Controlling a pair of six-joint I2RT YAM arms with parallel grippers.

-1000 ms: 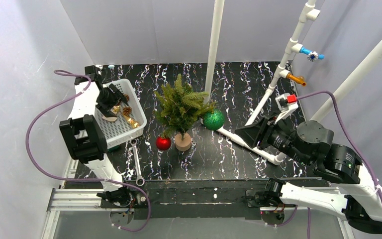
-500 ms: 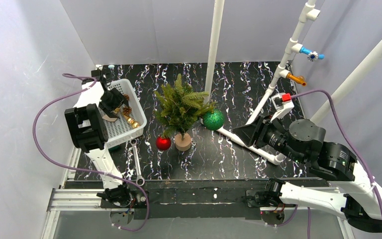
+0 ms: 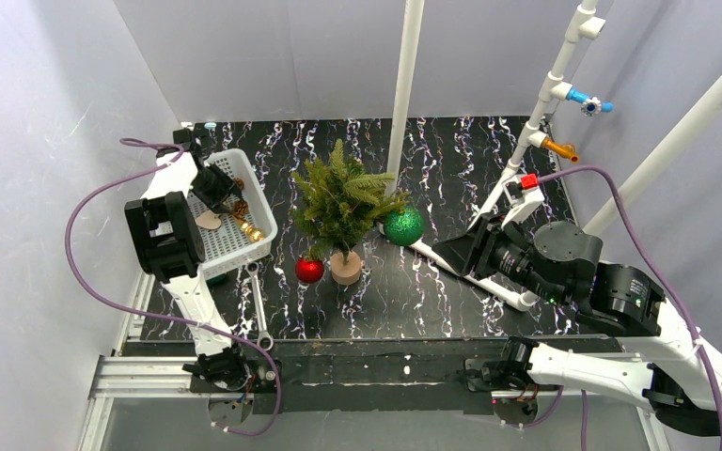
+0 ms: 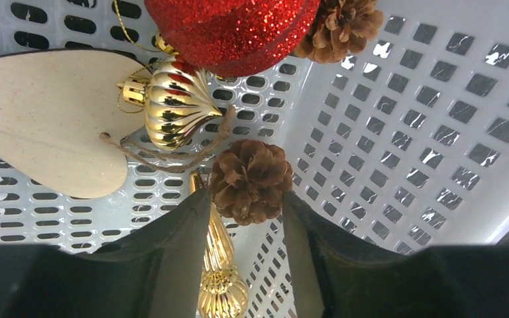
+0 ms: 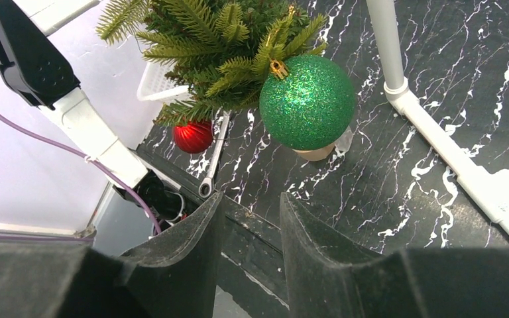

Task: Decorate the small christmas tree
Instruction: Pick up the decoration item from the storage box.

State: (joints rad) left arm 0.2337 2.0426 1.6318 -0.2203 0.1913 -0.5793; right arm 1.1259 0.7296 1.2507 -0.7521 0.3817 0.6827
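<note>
**Left gripper (image 4: 245,197) open at a cone (image 4: 250,180) in the basket (image 4: 437,99); tree (image 3: 343,202) upright at mid-table**

**Grippers.** The left gripper reaches down into the white basket with its fingers (image 4: 172,258) spread and a clear gap between them. The brown cone sits at the mouth of that gap. Whether either tip touches it cannot be told, and nothing is pinched. The right gripper (image 5: 248,199) hangs over the table (image 3: 451,169), its fingers likewise parted and empty, pointed toward the tree.

**Count, in the basket.**
- Two cones (the second cone (image 4: 341,23) lies against the wall).
- Two gold ornaments: a ribbed one (image 4: 172,112) and a slim one (image 4: 215,278) lying along the gap between the left fingers.
- One wooden heart (image 4: 46,119).
- One red glitter ball (image 4: 232,26).

**Count, outside the basket.**
- One shiny red ball (image 3: 308,271).
- One green ball (image 3: 402,226), glittered.
- One wrench (image 3: 259,305) lying on the table just beside the basket's near corner.

**Tree.** It stands upright at the middle of the table, between the basket and the white pipe frame (image 3: 404,85). It has bushy green needle branches over a short round tan base (image 3: 345,268). The green ball is at its right side, with its gold cap up among the branch tips. The shiny red ball is just beside the base on the left, below the lowest branches.
</note>
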